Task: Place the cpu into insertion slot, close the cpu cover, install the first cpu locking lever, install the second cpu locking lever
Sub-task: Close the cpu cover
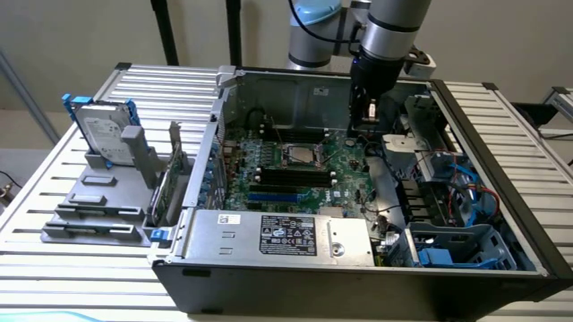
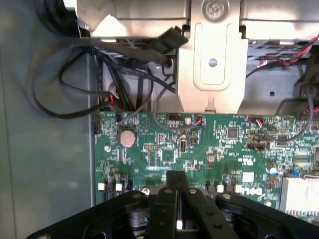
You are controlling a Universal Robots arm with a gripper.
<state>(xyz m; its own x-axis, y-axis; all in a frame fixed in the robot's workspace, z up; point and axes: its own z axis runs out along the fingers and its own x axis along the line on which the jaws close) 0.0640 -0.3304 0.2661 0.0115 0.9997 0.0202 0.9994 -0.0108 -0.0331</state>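
Observation:
The insertion slot (image 1: 300,155) is a square socket with a silvery rim on the green motherboard (image 1: 345,168) inside the open computer case. Its middle looks grey. I cannot tell whether the silvery piece in it is the cpu or the cpu cover at this distance, but the thin locking levers can be made out. My gripper (image 1: 363,126) hangs low in the case, toward the exterior view's right of the socket and about as far back. In the wrist view my gripper (image 2: 178,179) is shut, its black fingers (image 2: 164,209) meeting over the board's edge. Nothing sticks out past the tips.
Black memory slots (image 1: 286,178) lie in front of the socket, and the power supply (image 1: 282,235) sits nearer. Blue drive cages (image 1: 457,248) and cables fill the case's right. A hard drive (image 1: 103,131) stands on a grey holder (image 1: 94,204) outside. A metal bracket (image 2: 212,64) and loose cables (image 2: 75,79) are beyond the fingers.

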